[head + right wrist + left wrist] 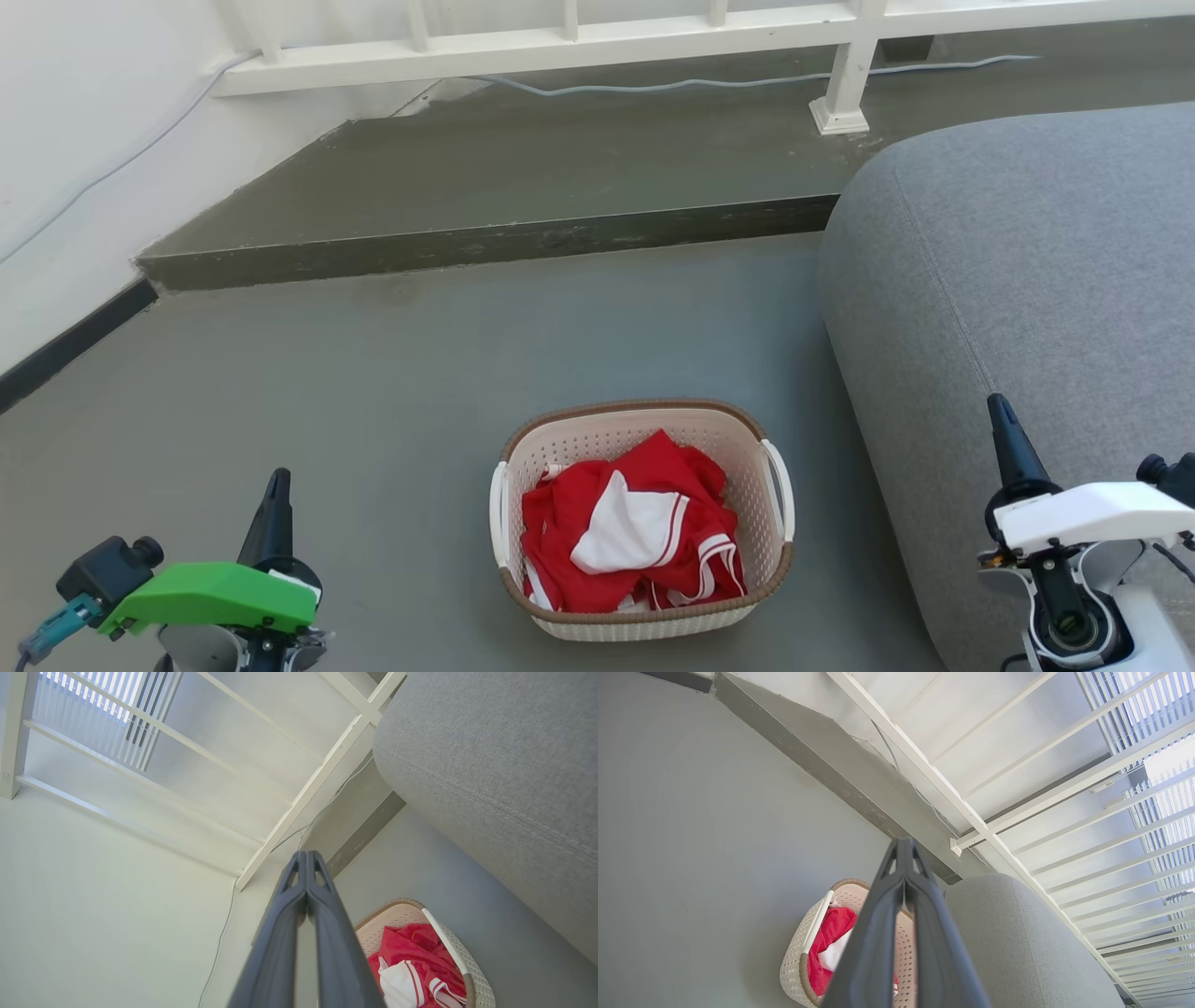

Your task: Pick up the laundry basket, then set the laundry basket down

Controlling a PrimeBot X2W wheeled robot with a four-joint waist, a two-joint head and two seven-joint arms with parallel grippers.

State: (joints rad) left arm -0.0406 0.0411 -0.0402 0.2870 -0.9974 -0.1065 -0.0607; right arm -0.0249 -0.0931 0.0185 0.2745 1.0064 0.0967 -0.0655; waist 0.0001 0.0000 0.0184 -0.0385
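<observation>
At either side of the basket (644, 627), well apart from it, left pincer (278, 483) and right pincer (1000, 409) point forward, fingers pressed together, empty. Cream, perforated, brown-rimmed, white-handled, it stands upright on the floor (373, 392) near the sofa (1027, 280), holding red-and-white clothes (635, 532).

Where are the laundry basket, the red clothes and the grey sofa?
laundry basket (644, 406): head view, far brown rim.
red clothes (560, 513): head view, left red fold.
grey sofa (1027, 261): head view, seat top.

The left gripper (277, 485) has a bright green cover (219, 595) and a teal plug (51, 632). The right gripper (999, 411) has a white cover (1088, 513). All fingers (873, 952) are dark.
</observation>
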